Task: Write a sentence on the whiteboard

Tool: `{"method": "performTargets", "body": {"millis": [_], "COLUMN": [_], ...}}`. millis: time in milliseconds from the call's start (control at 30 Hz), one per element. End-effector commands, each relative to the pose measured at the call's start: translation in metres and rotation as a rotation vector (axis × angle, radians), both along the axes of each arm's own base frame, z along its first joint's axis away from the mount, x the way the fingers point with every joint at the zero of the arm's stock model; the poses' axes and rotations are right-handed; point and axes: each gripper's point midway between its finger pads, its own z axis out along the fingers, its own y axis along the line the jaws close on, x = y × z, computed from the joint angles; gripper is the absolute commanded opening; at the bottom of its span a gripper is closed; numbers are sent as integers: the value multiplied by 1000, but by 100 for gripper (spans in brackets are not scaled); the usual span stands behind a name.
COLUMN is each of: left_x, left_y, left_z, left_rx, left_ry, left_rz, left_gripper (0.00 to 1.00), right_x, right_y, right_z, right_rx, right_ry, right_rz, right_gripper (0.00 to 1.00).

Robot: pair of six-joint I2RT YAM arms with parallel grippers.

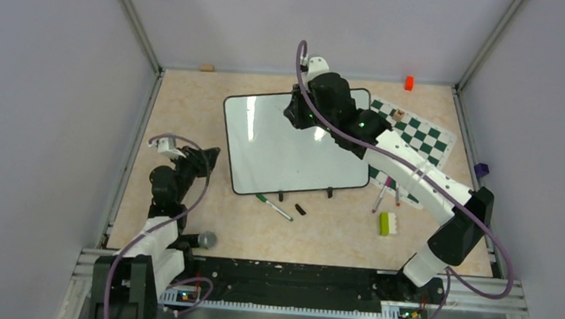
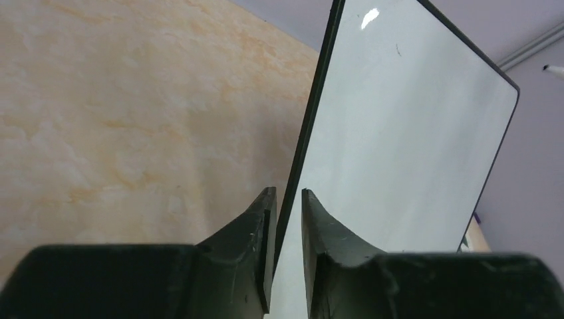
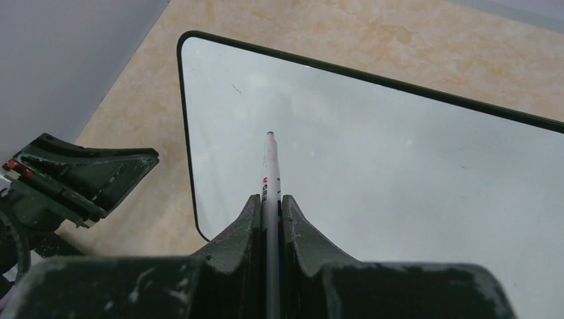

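Over the whiteboard (image 1: 287,156), my right fingers (image 3: 253,214) grip a marker (image 3: 270,166); left fingers (image 2: 266,207) are clear of it, off to its left above the table.

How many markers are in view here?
4 markers: one in the right gripper, one lying near the whiteboard, two beside the chess mat; others may be hidden.

The top camera sits high above and behind the arm bases, looking down from far off on the whole table (image 1: 334,243). The left wrist camera rides low and close behind the left tool (image 2: 286,191), facing the whiteboard (image 2: 412,133) almost edge-on from its side. The right wrist camera sits just behind the right tool (image 3: 271,197), looking along its pen (image 3: 270,166) across the board's face. All three views share the whiteboard, and the right wrist view also takes in the left tool.
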Motion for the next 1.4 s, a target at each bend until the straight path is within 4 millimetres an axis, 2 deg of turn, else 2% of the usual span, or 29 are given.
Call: {"method": "performTargets", "body": {"millis": [0,33,67,100,233,367,433,533,633,767,867,967,1100,1233,1367], "left_x": [4,3,2,2,-2,-10,-9,-4,-10,-4,1,4,-6,-3,4], "left_y": [-3,-6,-8,-9,-14,-27,-22,-12,-31,-51,-56,-53,-49,-34,-26], "left_z": [18,20,22,23,29,31,28,24,29,30,32,30,42,33,22], "left_rx": [93,106,116,121,148,298,335,267,280,265,234,223,233,242,222], "left_ry": [-41,-52,-62,-68,-105,-225,-250,-170,-175,-138,-157,-154,-227,-161,-88], "left_rz": [-35,-56,-74,-80,-113,-201,-164,-99,-232,-399,-443,-435,-391,-289,-273], "left_gripper": [24,62,93,98,99,99,99,96,99,99,99,99,99,99,99], "right_x": [-4,-6,-7,-7,-13,-16,-18,-20,-22,-24,-24,-24,-25,-25,-23], "right_y": [-5,-6,-6,-7,-10,-15,-16,-17,-17,-17,-18,-18,-19,-15,-4], "right_z": [38,39,39,40,45,50,53,56,54,49,49,45,40,37,38], "right_rx": [75,77,80,84,100,114,123,130,135,128,125,120,108,115,132], "right_ry": [-93,-93,-92,-92,-99,-111,-119,-120,-110,-99,-95,-85,-79,-72,-62], "right_rz": [-7,-4,-3,-3,4,-2,2,4,7,11,8,6,5,18,51], "right_gripper": [0,0,0,0,0,0,0,0,0,0,0,0,0,0,0]}}
